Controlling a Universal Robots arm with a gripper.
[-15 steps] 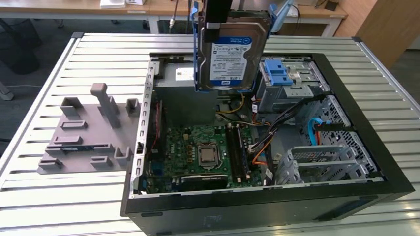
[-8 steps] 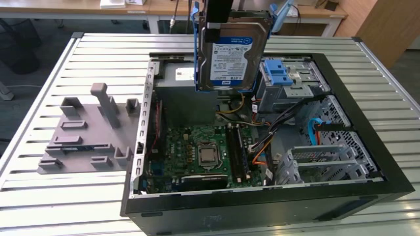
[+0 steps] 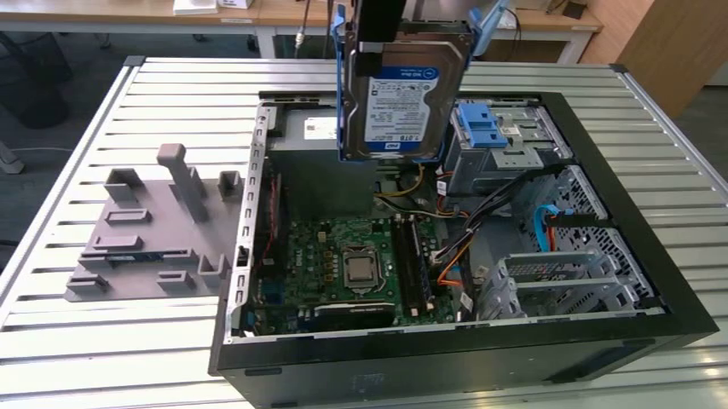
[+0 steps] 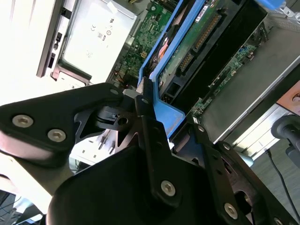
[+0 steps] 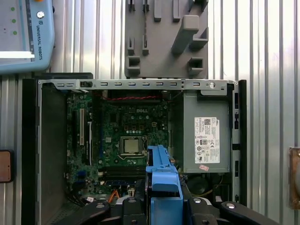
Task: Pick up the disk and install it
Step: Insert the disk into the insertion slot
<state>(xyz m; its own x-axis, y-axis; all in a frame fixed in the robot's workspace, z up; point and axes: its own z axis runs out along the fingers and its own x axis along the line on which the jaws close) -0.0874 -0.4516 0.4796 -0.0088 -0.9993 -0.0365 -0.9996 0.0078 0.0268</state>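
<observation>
The disk (image 3: 401, 95), a silver hard drive with a white-and-blue label in a bright blue carrier, hangs upright in the air above the back of the open computer case (image 3: 671, 298). My gripper (image 3: 379, 19) holds it from above, shut on the carrier's top edge. In the second wrist view the black fingers (image 4: 143, 105) clamp the blue carrier (image 4: 165, 115), and the drive's green circuit board (image 4: 197, 35) faces the camera. In the first wrist view the carrier (image 5: 161, 176) juts out from the gripper (image 5: 161, 206) over the motherboard (image 5: 126, 131).
The case lies open on a slatted metal table (image 3: 182, 94). Inside are a grey power-supply box (image 5: 206, 140), a blue-latched drive bay (image 3: 492, 132) and loose cables (image 3: 500, 204). A grey fixture plate (image 3: 148, 230) lies on the exterior view's left. A teach pendant (image 5: 23, 35) rests beside the case.
</observation>
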